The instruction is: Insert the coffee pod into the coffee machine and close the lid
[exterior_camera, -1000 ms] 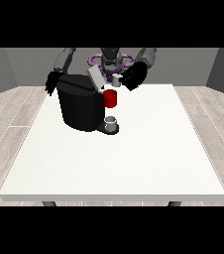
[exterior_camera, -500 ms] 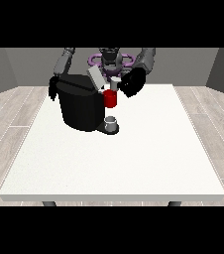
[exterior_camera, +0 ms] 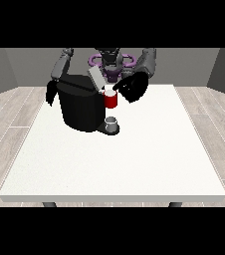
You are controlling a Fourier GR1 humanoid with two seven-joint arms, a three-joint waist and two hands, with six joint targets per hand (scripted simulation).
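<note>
Coffee pod [exterior_camera: 105,92] barely shows: a small pale spot at the top front of the coffee machine [exterior_camera: 82,107], just under the raised lid [exterior_camera: 96,78]; cannot tell whether it sits fully in the slot. Lid is up, tilted back toward the robot, grey-white slab. Machine is a black rounded block on the far left part of the white table [exterior_camera: 119,159]. Red front part [exterior_camera: 111,100] sticks out at the machine's right side as seen, and below it a small grey cup [exterior_camera: 112,122] stands on the black drip base; what is in the cup cannot be told.

Hand at the view's right [exterior_camera: 133,87] hangs just beside the red part and the pod spot, palm toward the machine, fingers pointing down and left. Whether those fingers touch or pinch anything cannot be told, they merge into one dark shape. Hand at the view's left [exterior_camera: 51,92] hangs at the machine's far left edge, near its side, fingers pointing down and looking relaxed, holding nothing visible.

The raised lid and the right-side hand partly block the robot torso [exterior_camera: 110,62] behind. Grey plank floor [exterior_camera: 15,107] around the table.
</note>
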